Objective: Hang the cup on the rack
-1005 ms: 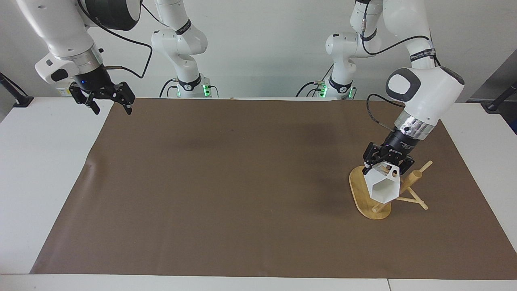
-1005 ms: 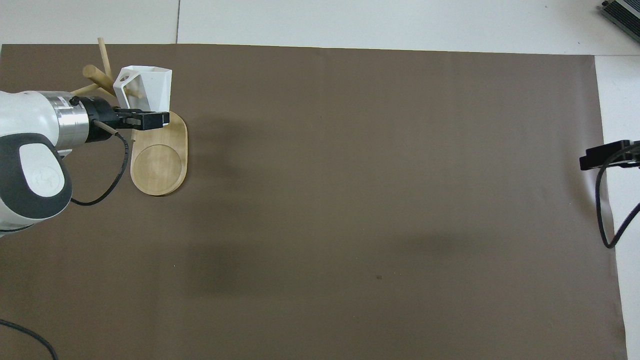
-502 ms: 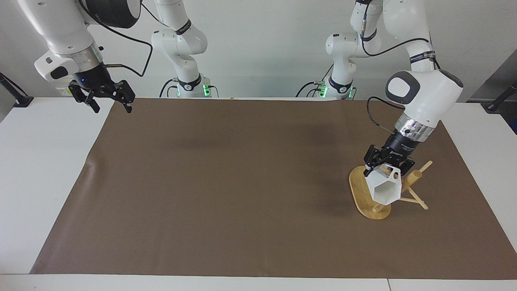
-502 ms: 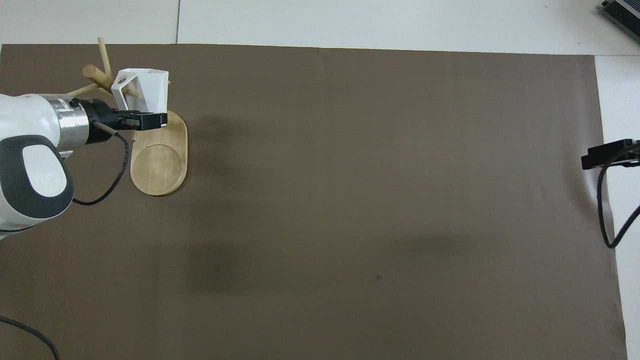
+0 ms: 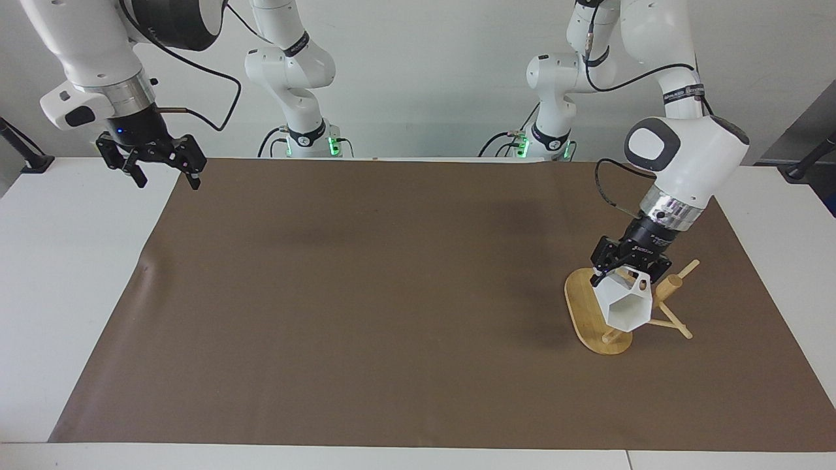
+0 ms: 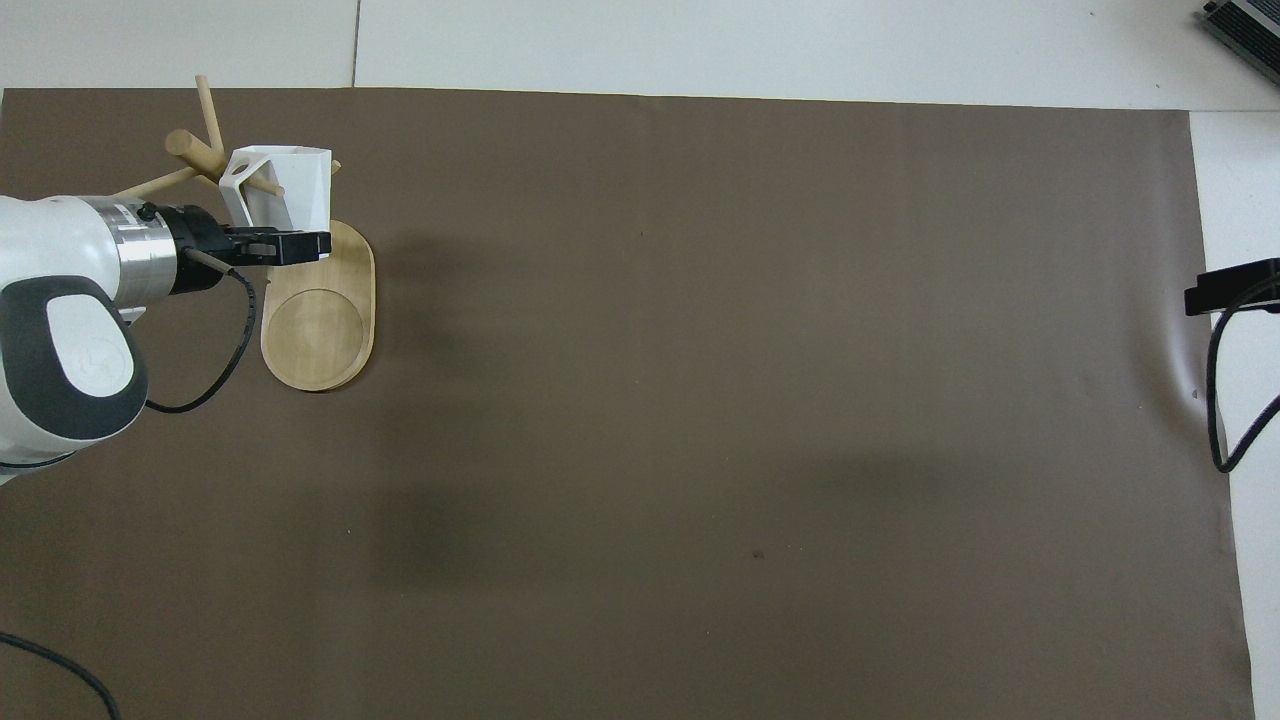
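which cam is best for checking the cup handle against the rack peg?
Overhead view: the cup shows its handle side-on, with a peg of the rack passing through it, the left gripper shut on the cup. The facing view looks into the cup's mouth; its handle is partly hidden by the gripper.

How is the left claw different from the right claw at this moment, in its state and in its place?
The left claw is shut on the cup; the right claw is open and holds nothing. The left claw is at the rack, with a peg through the cup's handle; the right claw hangs over the table's edge at the right arm's end, where that arm waits. Both are black and point downward.
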### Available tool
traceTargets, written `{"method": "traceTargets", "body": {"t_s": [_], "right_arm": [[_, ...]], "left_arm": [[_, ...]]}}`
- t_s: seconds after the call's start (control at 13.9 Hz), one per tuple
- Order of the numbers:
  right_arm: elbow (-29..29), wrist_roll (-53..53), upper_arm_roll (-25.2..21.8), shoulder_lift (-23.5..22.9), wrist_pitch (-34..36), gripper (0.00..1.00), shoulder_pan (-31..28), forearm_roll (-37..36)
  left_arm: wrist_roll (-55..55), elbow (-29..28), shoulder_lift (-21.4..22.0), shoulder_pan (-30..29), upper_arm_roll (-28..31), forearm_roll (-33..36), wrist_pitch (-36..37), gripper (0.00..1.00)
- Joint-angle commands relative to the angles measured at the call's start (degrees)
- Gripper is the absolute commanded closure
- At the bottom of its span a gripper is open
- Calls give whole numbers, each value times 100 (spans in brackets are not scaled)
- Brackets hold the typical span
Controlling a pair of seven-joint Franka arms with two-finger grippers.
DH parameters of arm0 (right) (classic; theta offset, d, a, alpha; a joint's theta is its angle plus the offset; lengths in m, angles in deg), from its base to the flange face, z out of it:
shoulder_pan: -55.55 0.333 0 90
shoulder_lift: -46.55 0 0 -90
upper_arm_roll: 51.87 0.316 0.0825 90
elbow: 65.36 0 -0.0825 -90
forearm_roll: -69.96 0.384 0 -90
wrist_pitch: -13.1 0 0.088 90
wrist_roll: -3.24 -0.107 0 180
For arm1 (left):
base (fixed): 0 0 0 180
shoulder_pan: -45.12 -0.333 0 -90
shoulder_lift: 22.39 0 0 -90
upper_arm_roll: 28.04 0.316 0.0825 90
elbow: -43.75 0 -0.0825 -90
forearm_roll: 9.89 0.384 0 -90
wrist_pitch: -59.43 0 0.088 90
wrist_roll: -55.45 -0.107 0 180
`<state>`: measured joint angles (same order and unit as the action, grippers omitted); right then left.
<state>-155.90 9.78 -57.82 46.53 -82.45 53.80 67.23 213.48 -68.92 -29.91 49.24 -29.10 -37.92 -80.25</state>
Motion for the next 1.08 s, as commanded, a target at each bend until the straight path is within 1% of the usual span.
{"method": "traceTargets", "body": {"t_s": [0.0, 0.14, 0.22, 0.43, 0.5, 0.57, 0.65, 0.72, 0.86, 1.0], "right_arm": [[45, -21, -64, -50, -17, 0, -1, -88], [36, -30, -55, -33, 45, 0, 8, -88], [28, -30, -55, -33, 45, 0, -1, -88], [19, -30, -55, -15, 89, 0, 8, -79], [10, -30, -55, -15, 98, 0, 8, -53], [10, -39, -46, -6, 89, 0, 8, -53], [10, -39, -37, -6, 89, 0, 8, -53], [10, -48, -37, -6, 89, 0, -1, -53], [10, -48, -11, 11, 89, 0, -10, -53], [-16, -48, -2, 29, 80, 0, -45, -53]], "left_arm": [[852, -98, 83, 1, -43, 149, -112, 100], [1036, -133, 101, -17, -43, 149, -104, 100], [1089, -159, 110, -130, -43, 158, -104, 100], [1116, -151, 110, -140, -43, 158, -95, 99], [1116, -151, 110, -140, -43, 158, -86, 94], [1125, -142, 101, -131, -43, 158, -86, 75], [1125, -133, 101, -114, -43, 158, -77, 54], [1125, -133, 101, -96, -43, 158, -77, 51], [1116, -133, 110, -96, -43, 158, -69, 50], [1116, -133, 110, -96, -43, 158, -16, 45]]}}
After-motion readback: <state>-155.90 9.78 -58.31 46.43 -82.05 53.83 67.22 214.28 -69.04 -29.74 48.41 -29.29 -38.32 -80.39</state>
